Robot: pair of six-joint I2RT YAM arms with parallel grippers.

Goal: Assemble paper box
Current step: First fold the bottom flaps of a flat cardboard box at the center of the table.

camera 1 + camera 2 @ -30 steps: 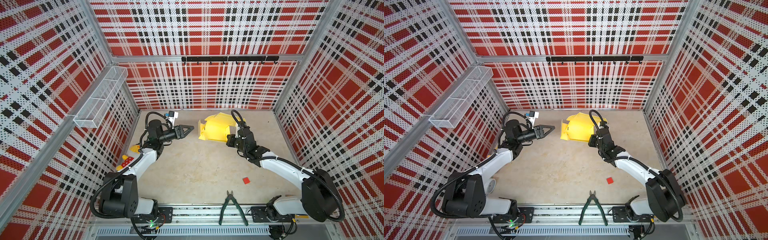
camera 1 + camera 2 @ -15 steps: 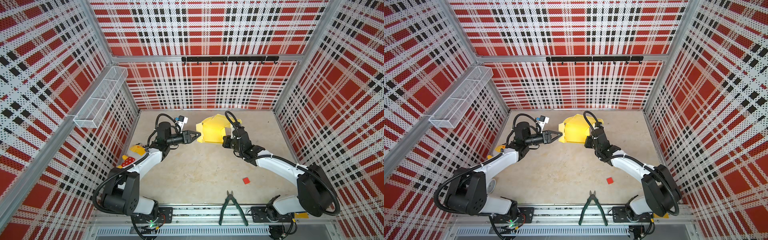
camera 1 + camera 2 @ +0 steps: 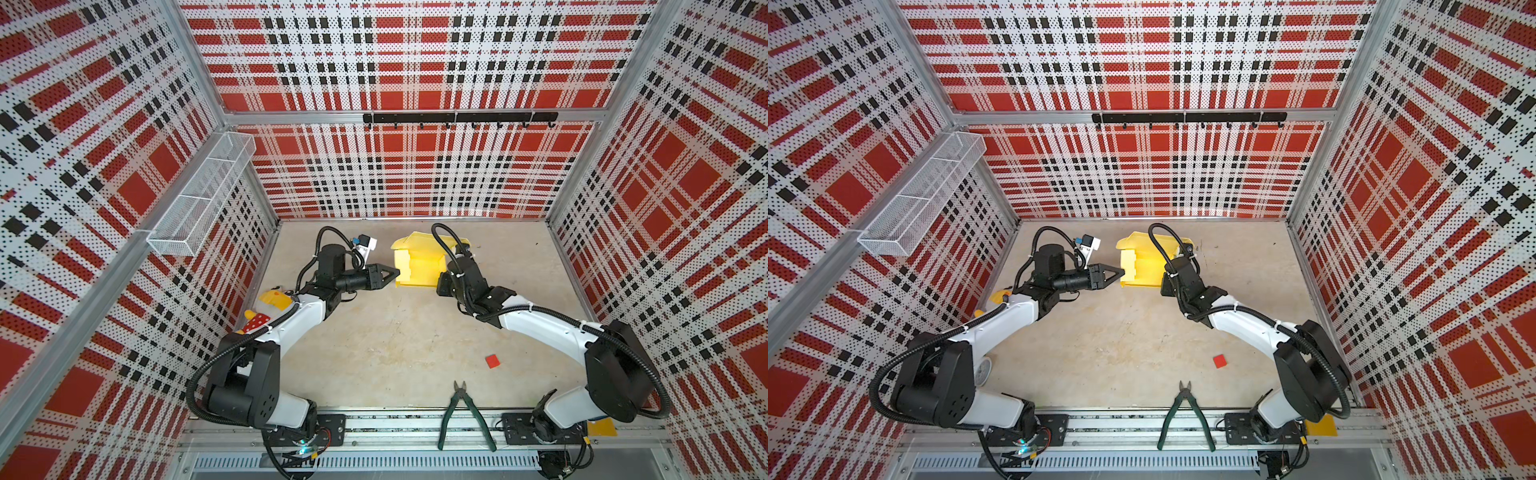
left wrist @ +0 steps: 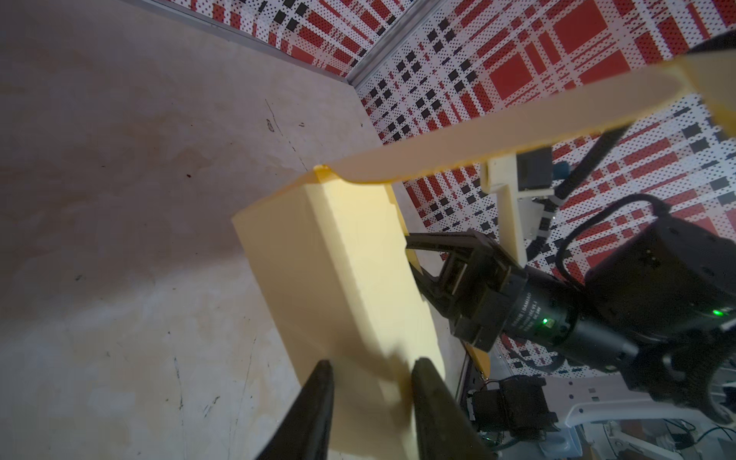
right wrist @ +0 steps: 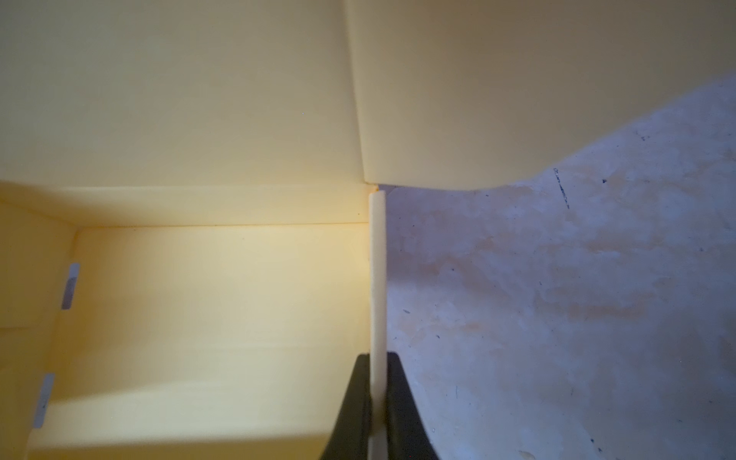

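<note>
The paper box [image 3: 419, 266] [image 3: 1142, 266] is pale yellow card, partly folded, with raised walls and a loose flap, held up above the back middle of the table. My right gripper [image 5: 376, 358] is shut on the edge of the box's right wall [image 5: 376, 278]; the box's inside [image 5: 199, 298] shows slots. From the left, my left gripper [image 3: 395, 273] [image 3: 1121, 272] reaches the box's left wall. In the left wrist view its jaws [image 4: 372, 364] stand apart, with the box wall [image 4: 330, 259] just beyond them and the right gripper [image 4: 414, 259] at the far side.
A yellow plush toy [image 3: 270, 305] with a red spotted part lies by the left wall under my left arm. A small red square [image 3: 493, 360] and green pliers [image 3: 463, 409] lie front right. A wire basket [image 3: 199, 199] hangs on the left wall.
My left gripper has swung right up to the box's left wall and its jaws have narrowed. The right gripper has kept its hold and shifted the box slightly left.
</note>
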